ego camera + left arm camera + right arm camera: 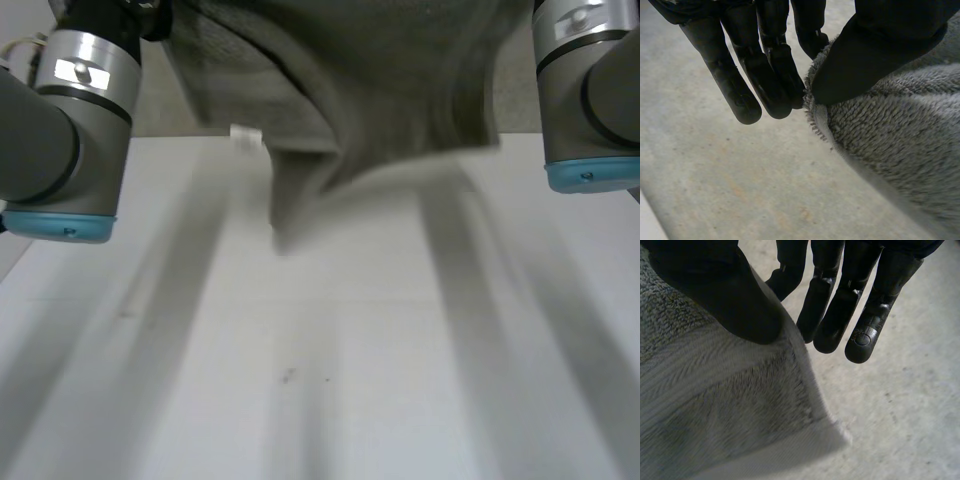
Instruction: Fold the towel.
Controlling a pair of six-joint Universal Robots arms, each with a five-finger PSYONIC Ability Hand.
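A grey towel (340, 90) hangs in the air between my two arms, high over the white table (330, 380). Its lower edge sags to a point, with a small white label (244, 135) on it. In the left wrist view my left hand (875, 45) pinches an edge of the towel (890, 150) between thumb and fingers (775, 85). In the right wrist view my right hand (730, 295) pinches a corner of the towel (725, 415) the same way, thumb on top, fingers (840, 315) behind.
The left arm (70, 130) and the right arm (590, 100) stand at either side of the hanging cloth. The white table spreads out below it. A grey floor (715, 175) lies beyond.
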